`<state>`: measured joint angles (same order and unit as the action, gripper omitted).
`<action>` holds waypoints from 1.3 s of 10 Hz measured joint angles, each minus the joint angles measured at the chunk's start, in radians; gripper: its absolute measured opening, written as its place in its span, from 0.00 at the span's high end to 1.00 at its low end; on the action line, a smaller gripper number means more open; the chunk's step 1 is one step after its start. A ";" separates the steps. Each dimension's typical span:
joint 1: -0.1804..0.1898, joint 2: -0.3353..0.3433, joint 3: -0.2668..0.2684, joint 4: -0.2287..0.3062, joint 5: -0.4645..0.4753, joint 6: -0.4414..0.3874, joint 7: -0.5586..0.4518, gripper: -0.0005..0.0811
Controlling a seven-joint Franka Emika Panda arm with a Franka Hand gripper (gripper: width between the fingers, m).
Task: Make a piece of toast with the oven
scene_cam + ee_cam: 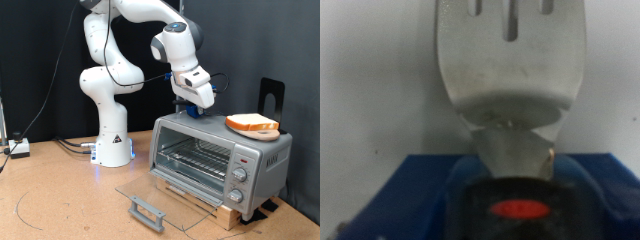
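The silver-grey oven [252, 160] stands at the exterior view's right on a wooden base. Its glass door [165, 193] lies folded down open, and the wire rack [195, 157] inside is bare. The piece of toast [252, 123] lies on a round tan board [268, 135] on top of the oven, at its right end. My gripper [192, 111] hangs over the left end of the oven top, left of the toast. In the wrist view the gripper [516, 195] is shut on the dark handle of a slotted metal spatula [510, 60], whose blade points away along the fingers.
The oven's round knobs [238, 176] are on its right panel. The door handle [147, 211] juts out over the brown table at the front. A black stand [270, 95] rises behind the oven. The white robot base [112, 140] and cables are at the left.
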<state>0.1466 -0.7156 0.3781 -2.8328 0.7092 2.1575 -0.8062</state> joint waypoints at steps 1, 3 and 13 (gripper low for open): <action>0.000 -0.006 -0.003 0.001 0.011 0.011 -0.006 0.50; 0.003 -0.042 -0.031 0.005 0.057 0.016 -0.037 0.50; -0.190 -0.161 -0.129 -0.004 0.013 0.024 0.042 0.51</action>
<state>-0.0438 -0.8763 0.2487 -2.8368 0.7227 2.1816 -0.7638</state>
